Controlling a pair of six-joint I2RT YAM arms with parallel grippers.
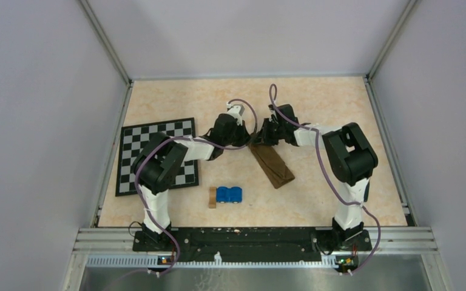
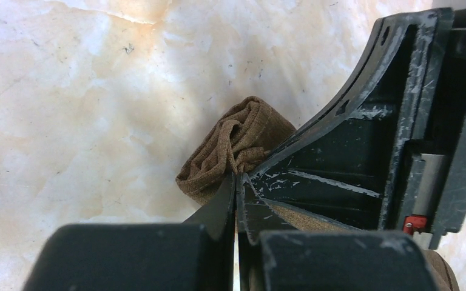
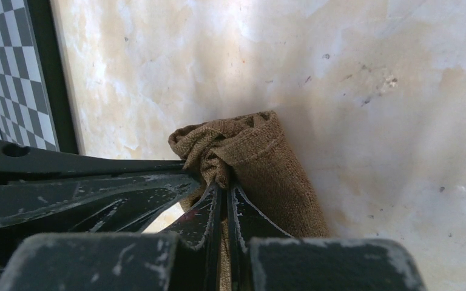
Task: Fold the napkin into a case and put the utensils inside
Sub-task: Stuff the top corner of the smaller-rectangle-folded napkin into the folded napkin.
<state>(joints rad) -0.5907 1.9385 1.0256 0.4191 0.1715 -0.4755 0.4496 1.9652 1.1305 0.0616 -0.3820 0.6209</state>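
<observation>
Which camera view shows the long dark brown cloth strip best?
The top external view: almost the whole dark brown cloth strip shows, lying slantwise. Each wrist view shows only its bunched end, pinched by the left gripper and right gripper.

The case [image 1: 273, 165] is a long, thin strip of dark brown cloth, folded over in layers. It lies flat near the middle of the table [image 1: 321, 109], slanting from far left to near right. Its far end is scrunched into soft wrinkles. The left gripper [image 2: 236, 177] and the right gripper [image 3: 223, 185] both pinch that end tight.
</observation>
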